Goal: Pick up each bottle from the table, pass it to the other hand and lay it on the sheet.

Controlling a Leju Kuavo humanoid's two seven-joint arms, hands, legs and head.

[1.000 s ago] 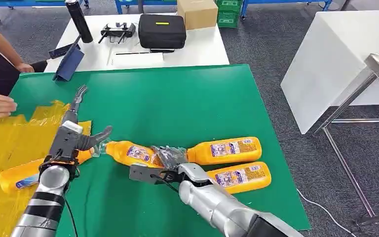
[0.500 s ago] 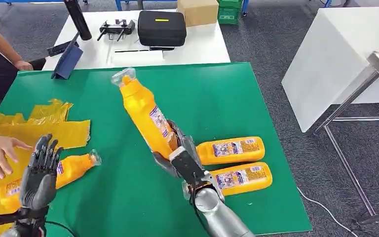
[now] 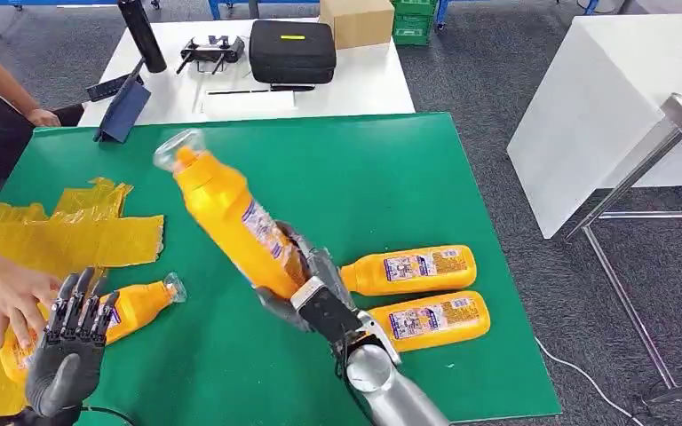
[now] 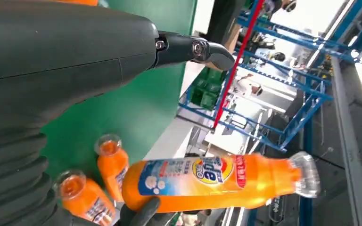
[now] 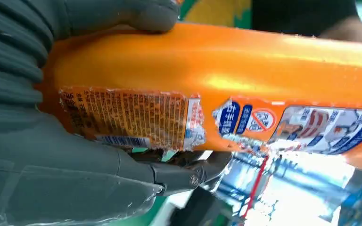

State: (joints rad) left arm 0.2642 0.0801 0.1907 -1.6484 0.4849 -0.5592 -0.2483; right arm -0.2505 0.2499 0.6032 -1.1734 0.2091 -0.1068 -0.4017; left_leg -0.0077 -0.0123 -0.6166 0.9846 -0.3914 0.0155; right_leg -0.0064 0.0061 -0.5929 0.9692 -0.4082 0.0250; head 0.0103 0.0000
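Up over the green surface in the head view, the right robot hand is clamped round the base of a raised orange bottle, cap end tilted up and toward the robot's left. The left robot hand is held up near the front edge, fingers apart, holding nothing. One bottle on the sheet is down on the yellow sheet, and two more bottles lie side by side to the right.

Left wrist view: the lifted bottle hangs across the frame, apart from the spread fingers.

Right wrist view: thumb and fingers wrap the bottle's label end tight.

My worry is the person's hand resting on the bottle on the sheet, right beside the left robot hand, so a handover swing could clip it. Holding the base only, the bottle could also pivot and slip. Plenty of open green between the hands, less room near the sheet.
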